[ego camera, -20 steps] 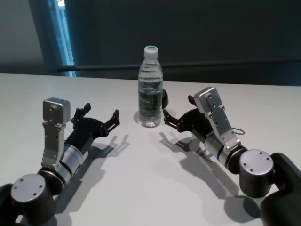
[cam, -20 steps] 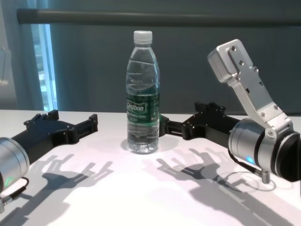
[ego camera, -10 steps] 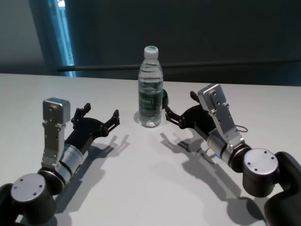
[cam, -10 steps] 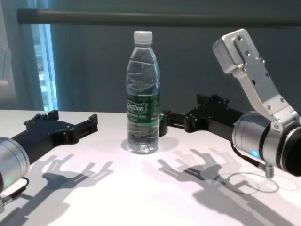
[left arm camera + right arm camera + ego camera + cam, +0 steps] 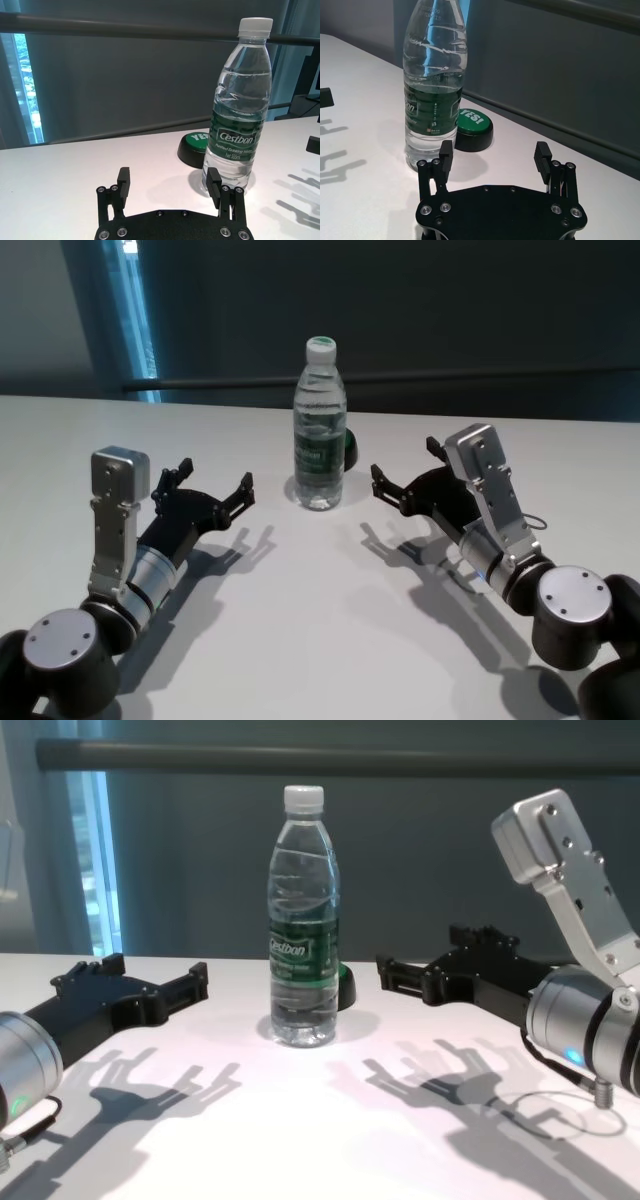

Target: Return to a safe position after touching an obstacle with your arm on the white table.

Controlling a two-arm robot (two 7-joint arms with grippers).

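The obstacle, a clear water bottle (image 5: 320,430) with a white cap and a green "Cestbon" label, stands upright on the white table (image 5: 320,630). The chest view also shows the bottle (image 5: 303,920) at centre. My right gripper (image 5: 405,462) hovers low over the table to the bottle's right, apart from it, open and holding nothing. In its own wrist view the right gripper (image 5: 493,148) points past the bottle (image 5: 434,85). My left gripper (image 5: 215,480) rests open to the bottle's left, a short gap away. From its wrist camera the left gripper (image 5: 168,176) has the bottle (image 5: 237,115) just beyond one fingertip.
A round green button (image 5: 349,448) with a black base sits on the table just behind the bottle, toward the right. A dark wall and rail run along the table's far edge. Bare tabletop stretches in front of both arms.
My right gripper has drawn back to the right, away from the bottle, opening a clear gap. The bottle stays upright in place. The left arm has not moved.
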